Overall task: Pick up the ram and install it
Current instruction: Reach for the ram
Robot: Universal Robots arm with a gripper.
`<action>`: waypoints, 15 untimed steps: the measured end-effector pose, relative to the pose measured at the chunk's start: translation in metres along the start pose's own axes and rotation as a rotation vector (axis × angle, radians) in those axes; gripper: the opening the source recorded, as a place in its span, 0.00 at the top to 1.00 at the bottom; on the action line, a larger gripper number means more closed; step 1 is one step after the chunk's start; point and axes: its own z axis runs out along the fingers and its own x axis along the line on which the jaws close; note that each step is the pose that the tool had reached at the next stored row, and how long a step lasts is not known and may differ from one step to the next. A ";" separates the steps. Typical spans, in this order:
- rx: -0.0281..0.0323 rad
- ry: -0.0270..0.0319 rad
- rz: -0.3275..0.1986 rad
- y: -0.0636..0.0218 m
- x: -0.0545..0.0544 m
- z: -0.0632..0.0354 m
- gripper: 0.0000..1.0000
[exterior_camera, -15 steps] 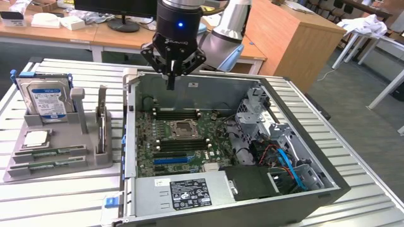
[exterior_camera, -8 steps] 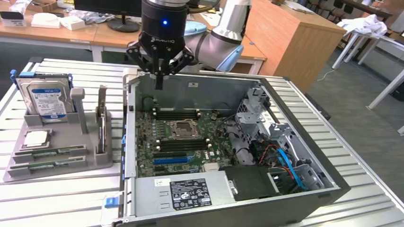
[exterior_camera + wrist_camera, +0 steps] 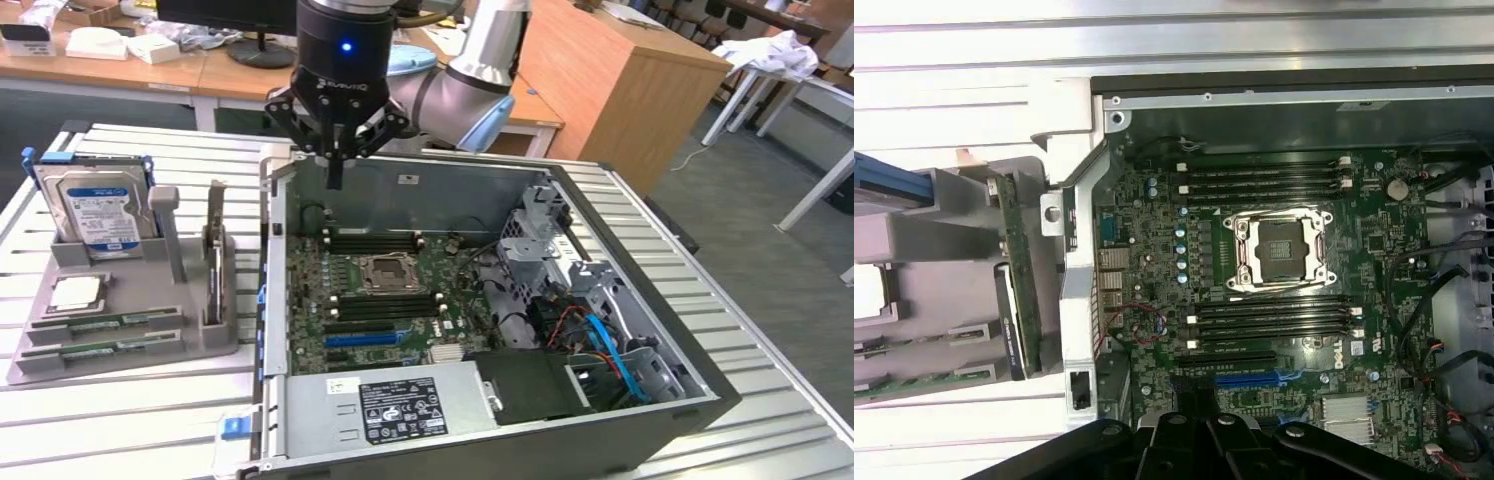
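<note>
An expansion card stands on edge in a slot of the grey holder (image 3: 134, 365), at the exterior view's left of the open computer case (image 3: 641, 300). In the wrist view this card (image 3: 1017, 280) shows as a thin green strip beside the case wall. Two green ram sticks (image 3: 107, 322) lie flat in the holder's front. My gripper (image 3: 334, 178) hangs over the case's back edge, fingers together and pointing down with nothing between them; its dark fingers (image 3: 1199, 425) show over the motherboard (image 3: 1154, 260). Empty black memory slots (image 3: 1269, 320) flank the CPU socket (image 3: 1279, 250).
The holder also carries a blue-labelled hard drive (image 3: 100, 215) and a square silver CPU chip (image 3: 76, 292). Inside the case are a drive cage with cables (image 3: 587, 300) and a power supply (image 3: 400, 405). Everything sits on a slatted metal table (image 3: 120, 440).
</note>
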 end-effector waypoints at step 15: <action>-0.0001 -0.0009 0.000 -0.0075 0.067 -0.0019 0.90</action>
